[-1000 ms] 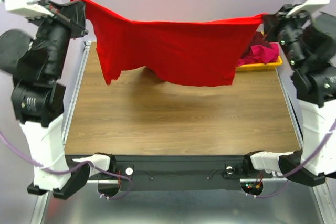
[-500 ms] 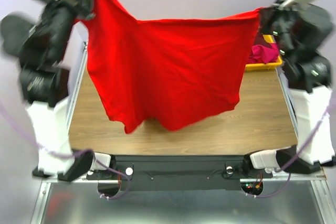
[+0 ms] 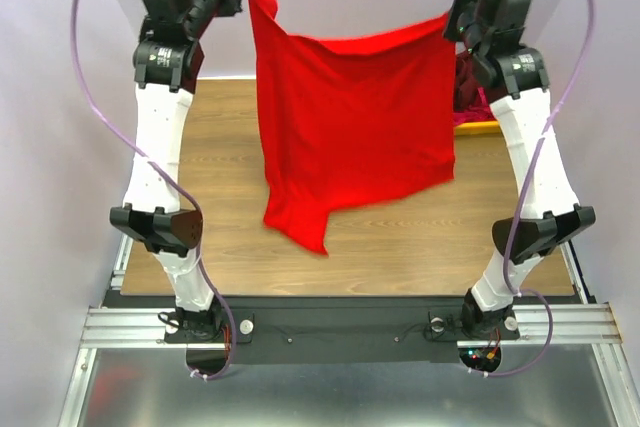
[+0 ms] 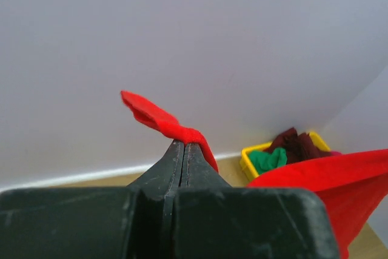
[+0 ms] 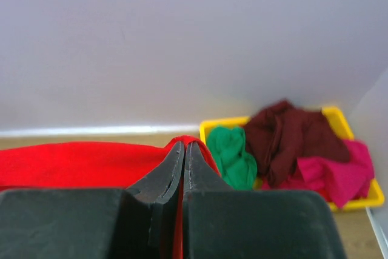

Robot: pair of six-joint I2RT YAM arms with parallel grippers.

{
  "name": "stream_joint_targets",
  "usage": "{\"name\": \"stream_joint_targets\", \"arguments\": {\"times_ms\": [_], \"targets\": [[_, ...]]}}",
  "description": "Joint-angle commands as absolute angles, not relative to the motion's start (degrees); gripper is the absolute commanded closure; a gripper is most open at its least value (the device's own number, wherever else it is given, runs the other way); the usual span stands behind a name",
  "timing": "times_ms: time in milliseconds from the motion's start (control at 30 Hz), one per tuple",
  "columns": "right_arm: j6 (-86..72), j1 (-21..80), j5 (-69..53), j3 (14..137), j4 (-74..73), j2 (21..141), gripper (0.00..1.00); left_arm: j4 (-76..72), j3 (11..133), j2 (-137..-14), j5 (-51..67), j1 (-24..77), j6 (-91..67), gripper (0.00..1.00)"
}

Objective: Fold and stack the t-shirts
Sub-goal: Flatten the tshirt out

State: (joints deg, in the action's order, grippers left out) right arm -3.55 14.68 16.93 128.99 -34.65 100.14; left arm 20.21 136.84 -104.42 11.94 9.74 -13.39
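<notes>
Jaws, left and right, are clamped on the red t-shirt (image 3: 350, 127), spread hanging over the table (image 3: 230, 207).

red t-shirt (image 3: 350, 127): soft matt cloth, lightly creased, strung between both claws
left gripper (image 4: 184, 144): dark matt plastic, faintly scuffed
right gripper (image 5: 183, 144): dark matt plastic
table (image 3: 400, 237): smooth wood-grain, low sheen, beneath the claws
tray (image 5: 209, 127): smooth yellow plastic, beyond the right claw
green t-shirt (image 5: 233, 153), maroon t-shirt (image 5: 291, 134), pink t-shirt (image 5: 339, 174): matt crumpled cloth

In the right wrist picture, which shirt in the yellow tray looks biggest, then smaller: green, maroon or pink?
Largest: maroon shirt and pink shirt, too alike and too crumpled to rank.
Smallest: green shirt, clearly.
</notes>
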Motion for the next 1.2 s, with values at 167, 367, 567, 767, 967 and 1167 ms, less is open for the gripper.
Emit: {"name": "stream_joint_targets", "arguments": {"times_ms": [167, 367, 567, 767, 967, 1167], "targets": [[-3.34, 14.59, 16.7, 134.84, -27.42, 91.5, 1.0, 1.58, 138.87, -87.99, 14.06, 8.79, -11.43, 1.0], [-2.46, 14.59, 14.33, 129.82, -27.33, 82.47, 1.0, 1.84, 132.38, -80.52, 17.39, 8.79, -9.76, 1.0], [-4.65, 14.59, 11.17, 123.05, -27.51, 73.23, 1.0, 8.43, 127.18, -72.34, 19.34, 8.79, -7.65, 1.0], [-8.78, 14.59, 6.51, 122.34, -29.52, 68.12, 1.0, 17.92, 129.19, -68.56, 18.98, 8.79, -5.72, 1.0], [-13.0, 14.59, 6.77, 127.35, -32.52, 68.11, 1.0, 20.92, 135.34, -69.34, 18.63, 8.79, -4.92, 1.0], [-14.06, 14.59, 13.6, 125.08, -32.7, 69.17, 1.0, 18.81, 130.62, -72.94, 23.09, 8.79, -5.8, 1.0]]}}
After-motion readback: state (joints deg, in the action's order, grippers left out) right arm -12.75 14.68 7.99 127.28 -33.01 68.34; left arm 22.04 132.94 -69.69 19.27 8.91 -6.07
